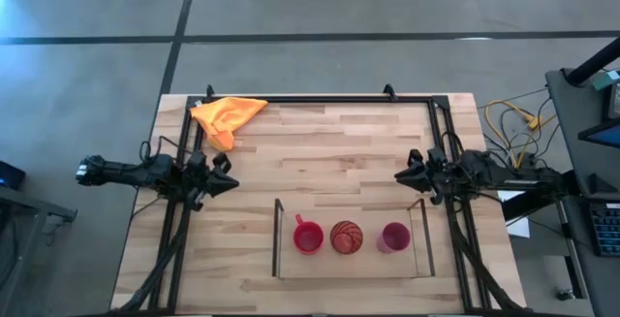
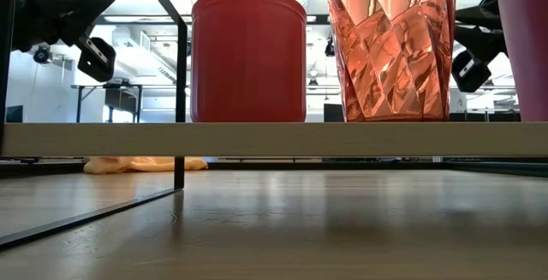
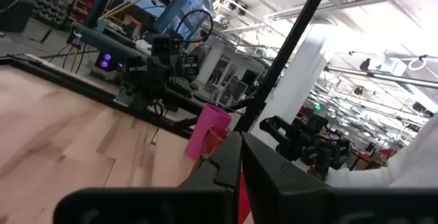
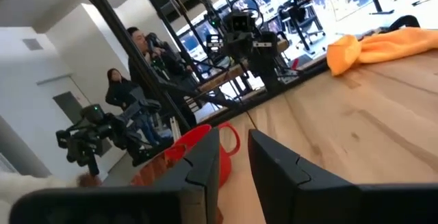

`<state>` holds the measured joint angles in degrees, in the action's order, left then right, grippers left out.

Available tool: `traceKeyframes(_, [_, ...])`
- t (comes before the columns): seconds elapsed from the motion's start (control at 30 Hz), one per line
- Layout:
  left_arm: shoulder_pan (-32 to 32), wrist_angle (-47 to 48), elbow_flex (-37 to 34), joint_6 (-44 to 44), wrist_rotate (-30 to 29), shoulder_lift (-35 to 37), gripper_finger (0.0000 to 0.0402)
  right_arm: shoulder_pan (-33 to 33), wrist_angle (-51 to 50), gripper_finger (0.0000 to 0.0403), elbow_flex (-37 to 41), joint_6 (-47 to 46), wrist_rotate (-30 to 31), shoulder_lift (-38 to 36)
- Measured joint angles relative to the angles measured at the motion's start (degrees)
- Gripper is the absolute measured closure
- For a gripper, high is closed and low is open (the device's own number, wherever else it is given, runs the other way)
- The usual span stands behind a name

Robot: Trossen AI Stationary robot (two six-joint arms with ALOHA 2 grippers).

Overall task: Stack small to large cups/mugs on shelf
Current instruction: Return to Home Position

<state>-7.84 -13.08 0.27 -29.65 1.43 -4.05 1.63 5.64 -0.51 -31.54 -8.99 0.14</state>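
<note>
Three cups stand upright in a row on the light-wood shelf (image 1: 291, 267), which has dark end panels and lies near the table's near edge. They are a red mug (image 1: 308, 237) with a handle, an orange cup (image 1: 347, 237) with dark lines, and a magenta tumbler (image 1: 394, 237). In the low view the red mug (image 2: 248, 53), orange cup (image 2: 390, 44) and tumbler (image 2: 524, 44) rest by their bases on the shelf board (image 2: 274, 139). My left gripper (image 1: 231, 183) hovers shut at the table's left side. My right gripper (image 1: 400, 174) hovers at the right, open by a narrow gap. Both point inward and touch nothing.
A yellow-orange cloth (image 1: 228, 116) lies crumpled at the table's far left corner. Bare wood spans the table's middle between the two arms. A black frame (image 1: 320, 99) edges the tabletop. People (image 4: 137, 66) stand in the room beyond the table.
</note>
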Motion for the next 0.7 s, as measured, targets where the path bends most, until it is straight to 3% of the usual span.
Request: traceKeyframes(0.7, [0.0,-0.15,-0.02,0.28,0.04,-0.9,0.0402,0.0,-2.46,0.0333,0.0,0.01,0.02,0.0])
